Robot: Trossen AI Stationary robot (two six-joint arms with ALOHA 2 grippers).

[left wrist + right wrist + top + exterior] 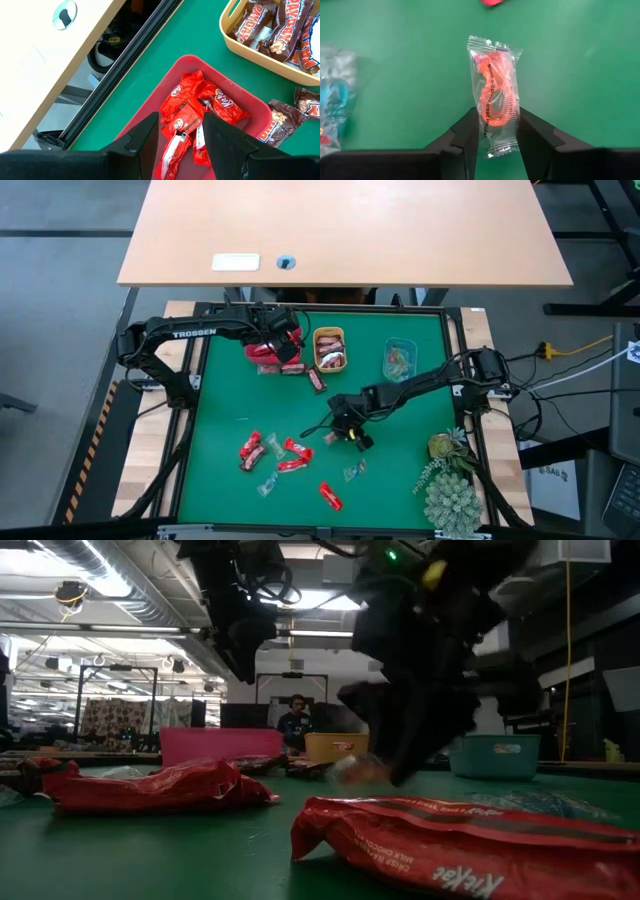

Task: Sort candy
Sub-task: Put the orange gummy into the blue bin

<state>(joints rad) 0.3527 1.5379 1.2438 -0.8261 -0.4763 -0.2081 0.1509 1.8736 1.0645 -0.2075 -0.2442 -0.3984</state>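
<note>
My left gripper (277, 346) is open above the red tray (252, 102), which holds several shiny red candies (200, 107). My right gripper (347, 430) is low over the middle of the green mat, shut on a clear-wrapped candy with an orange-red sweet inside (495, 85). Loose red candies (292, 451) and clear ones (267, 484) lie flat on the mat's near left part. Two big red wrappers (470, 845) lie close in the low view. The orange tray (330, 332) holds brown-and-white bars. The teal tray (401, 343) holds clear candies. My right gripper pinches the clear-wrapped candy between its two fingers (469, 131), on the wrapper's two long sides (492, 125) near one end. The fingers lie along the candy, and the rest of it sticks out past the fingertips. Whether it is clear of the mat, I cannot tell.
Loose brown bars (317, 380) lie on the mat beside the red and orange trays. A spiky green plant (450, 485) stands at the near right corner. A wooden table (345, 230) stands beyond the far edge. A person (294, 720) sits far behind.
</note>
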